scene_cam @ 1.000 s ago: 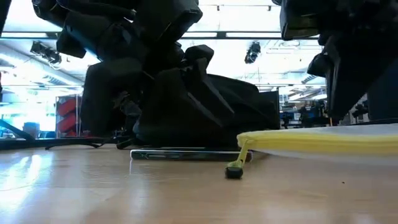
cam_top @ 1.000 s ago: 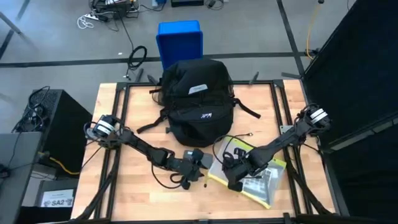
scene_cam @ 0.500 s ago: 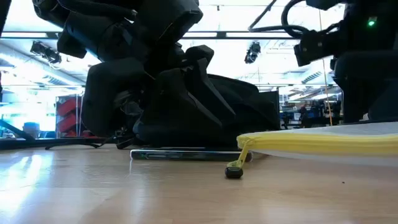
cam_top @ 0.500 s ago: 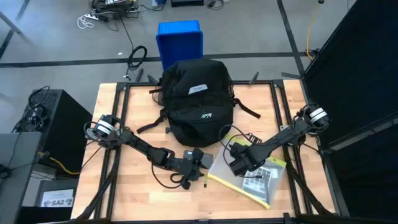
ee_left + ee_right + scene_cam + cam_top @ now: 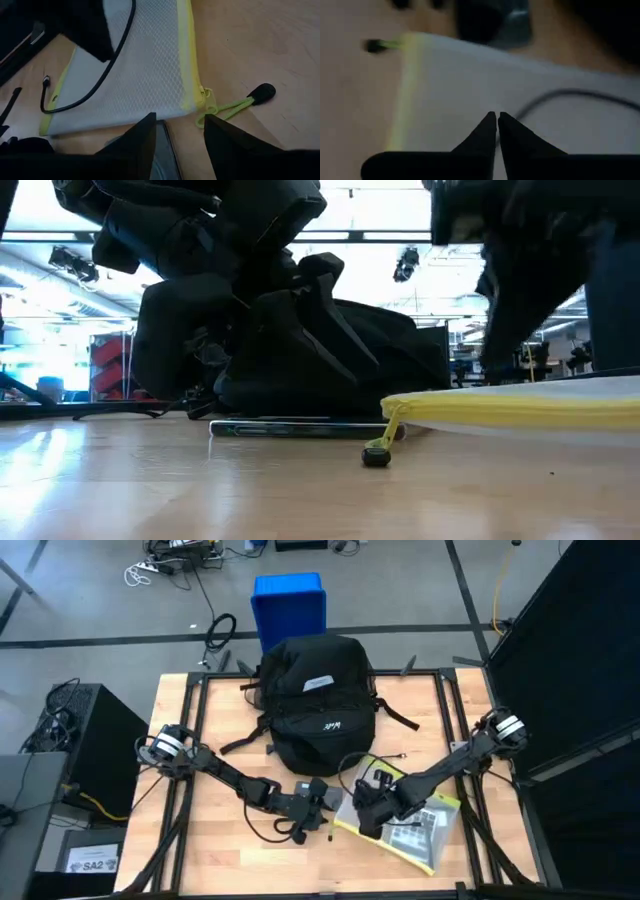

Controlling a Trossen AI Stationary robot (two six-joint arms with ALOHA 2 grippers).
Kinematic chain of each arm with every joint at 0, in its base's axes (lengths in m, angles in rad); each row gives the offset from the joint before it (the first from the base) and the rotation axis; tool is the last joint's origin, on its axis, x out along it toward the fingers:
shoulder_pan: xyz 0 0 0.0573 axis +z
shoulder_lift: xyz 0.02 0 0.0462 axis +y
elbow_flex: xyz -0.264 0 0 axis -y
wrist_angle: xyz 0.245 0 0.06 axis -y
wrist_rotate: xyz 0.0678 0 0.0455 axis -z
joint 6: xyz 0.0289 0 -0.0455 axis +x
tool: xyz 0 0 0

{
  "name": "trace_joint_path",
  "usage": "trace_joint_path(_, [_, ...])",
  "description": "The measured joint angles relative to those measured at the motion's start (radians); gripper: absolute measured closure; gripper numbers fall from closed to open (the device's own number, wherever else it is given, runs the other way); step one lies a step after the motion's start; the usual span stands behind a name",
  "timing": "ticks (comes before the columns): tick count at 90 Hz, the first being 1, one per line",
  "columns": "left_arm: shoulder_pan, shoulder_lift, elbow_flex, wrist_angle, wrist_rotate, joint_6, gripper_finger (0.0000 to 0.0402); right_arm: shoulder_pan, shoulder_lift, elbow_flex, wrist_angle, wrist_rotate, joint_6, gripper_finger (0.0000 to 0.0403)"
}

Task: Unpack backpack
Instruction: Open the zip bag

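Since half a second ago the right claw (image 5: 362, 827) has dropped back over the flat white mesh pouch with yellow zip edging (image 5: 420, 830), toward that pouch's left end; one second ago it sat in much the same spot. Right wrist view shows its fingers (image 5: 487, 131) closed tip to tip with nothing held, poised above the mesh, a thin black cable (image 5: 570, 95) lying across the pouch beyond them.

Left claw (image 5: 318, 808) unchanged, low at the front middle of the wooden bench (image 5: 200, 850), just beside the pouch's left edge. Its fingers (image 5: 137, 145) stand a little apart; a flat dark slab shows between them, grip on it uncertain. Yellow-green zip pull cord with black end (image 5: 240, 102) lies on the wood next to the pouch corner.

Large rounded black fabric backpack (image 5: 318, 705) sits at the rear middle of the bench, white label up, straps spread. Blue plastic box (image 5: 290, 605) on the floor beyond the rear edge.
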Motion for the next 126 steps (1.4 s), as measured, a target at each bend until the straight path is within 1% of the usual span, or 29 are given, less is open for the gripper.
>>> trace_joint_path(12, [0.002, 0.000, 0.000, -0.003, 0.000, 0.000, 0.0264, -0.007, 0.009, -0.002, -0.141, -0.003, 0.085, 0.0403])
trace_joint_path(25, [0.002, 0.000, 0.000, -0.005, 0.000, 0.000, 0.0264, -0.007, 0.009, 0.004, -0.326, 0.020, 0.194, 0.0403])
trace_joint_path(29, [0.002, 0.000, 0.000, -0.006, -0.001, 0.000, 0.0264, -0.007, 0.008, 0.004, -0.356, 0.026, 0.212, 0.0403])
trace_joint_path(37, [0.004, 0.000, 0.000, -0.005, -0.001, 0.000, 0.0264, 0.004, 0.002, 0.004, -0.324, 0.027, 0.197, 0.0401])
trace_joint_path(48, [0.006, 0.000, 0.000, -0.002, -0.001, 0.000, 0.0264, 0.026, -0.005, 0.005, -0.158, 0.027, 0.076, 0.0399])
trace_joint_path(62, [0.006, 0.000, 0.000, 0.000, -0.001, 0.000, 0.0264, 0.018, 0.000, 0.005, 0.006, 0.034, -0.017, 0.0402])
trace_joint_path(73, [0.006, 0.000, 0.000, 0.002, -0.001, 0.000, 0.0264, -0.001, 0.009, 0.005, 0.039, 0.032, -0.048, 0.0401])
trace_joint_path(81, [0.006, 0.000, 0.000, 0.002, -0.002, 0.000, 0.0264, -0.012, 0.018, 0.005, 0.031, 0.027, -0.048, 0.0401])
trace_joint_path(99, [0.006, 0.000, 0.000, 0.005, -0.002, 0.000, 0.0264, -0.048, 0.082, 0.005, -0.007, -0.004, -0.037, 0.0401])
trace_joint_path(126, [0.006, 0.000, 0.000, 0.004, -0.002, 0.000, 0.0264, -0.055, 0.059, 0.007, -0.284, 0.007, 0.142, 0.0402])
